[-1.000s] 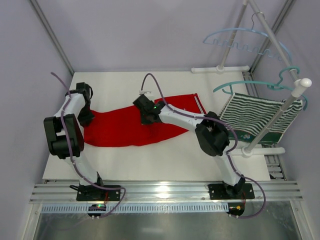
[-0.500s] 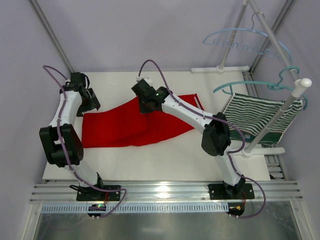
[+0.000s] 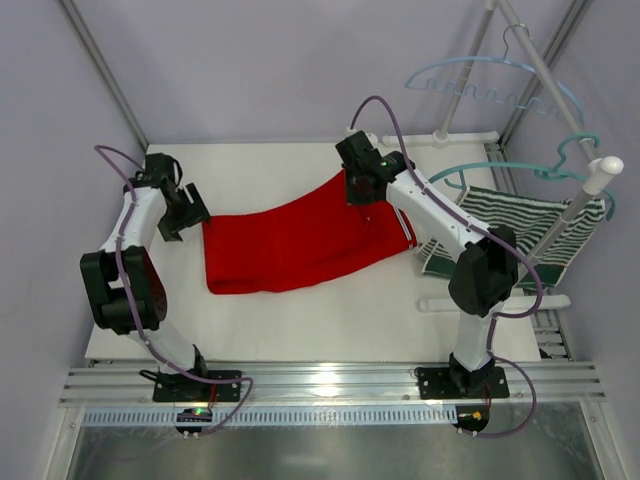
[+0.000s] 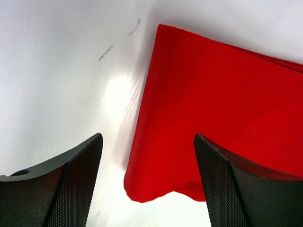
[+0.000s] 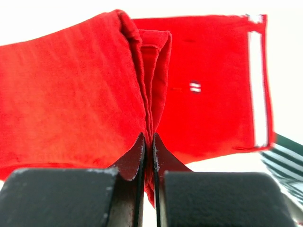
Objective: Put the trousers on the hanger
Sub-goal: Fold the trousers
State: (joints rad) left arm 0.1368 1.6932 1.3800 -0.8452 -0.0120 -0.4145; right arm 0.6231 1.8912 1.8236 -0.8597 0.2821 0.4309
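Observation:
The red trousers [image 3: 295,240] lie folded across the white table, their far edge lifted. My right gripper [image 3: 352,187] is shut on a bunched fold of the trousers [image 5: 85,90] near the waistband; the white striped trim [image 5: 258,85] shows at the right. My left gripper [image 3: 197,215] is open and empty, just left of the leg ends [image 4: 208,113], which lie between its fingers [image 4: 71,175] but apart from them. The pale blue hanger [image 3: 480,80] hangs on the rack at the back right.
A darker teal hanger [image 3: 520,165] holds a green-and-white striped garment [image 3: 510,235] on the white rack [image 3: 560,215] at the right. The rack's feet [image 3: 440,138] rest on the table. Grey walls close the back and sides.
My right gripper has moved right and toward the back with the trousers' fold, dragging the cloth right. My left gripper has let go of the leg end and now stands open beside it.

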